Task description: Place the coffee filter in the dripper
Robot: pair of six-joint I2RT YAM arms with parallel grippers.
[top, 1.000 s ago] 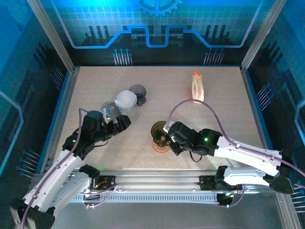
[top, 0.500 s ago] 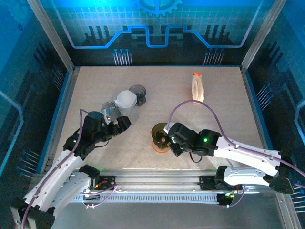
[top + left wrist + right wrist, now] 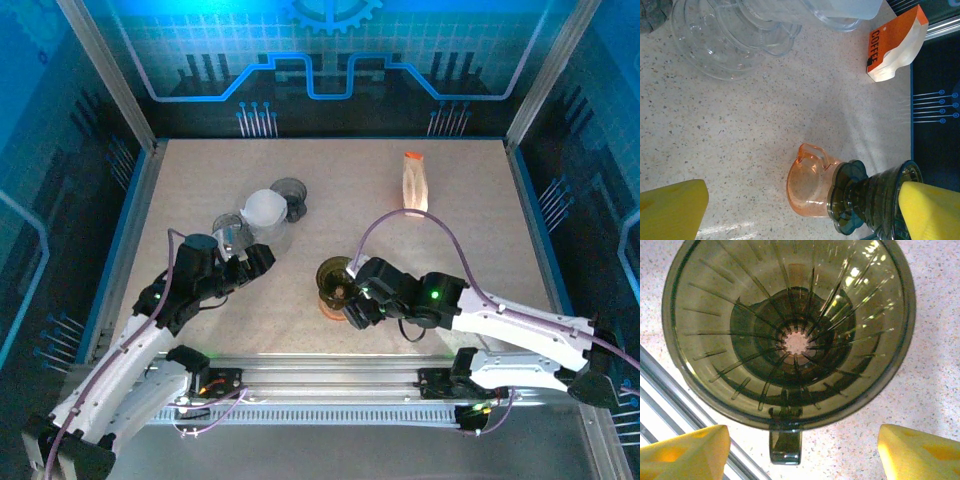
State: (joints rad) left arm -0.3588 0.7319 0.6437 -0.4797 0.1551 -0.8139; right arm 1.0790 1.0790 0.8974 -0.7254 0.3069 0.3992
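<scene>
Speckled table, both arms reaching over its near half, both pincers wide.
Left gripper: yellow fingers far apart, holding nothing, near the clear glassware cluster at left-centre. Right gripper: fingers spread wide, just beside the dark dripper on the handle side, not touching it. The dripper sits upright on an orange cup near the front rail, its ribs and centre hole in plain sight. The coffee filter pack, orange-topped and marked COFFEE, lies far right on the table, well apart from the dripper.
</scene>
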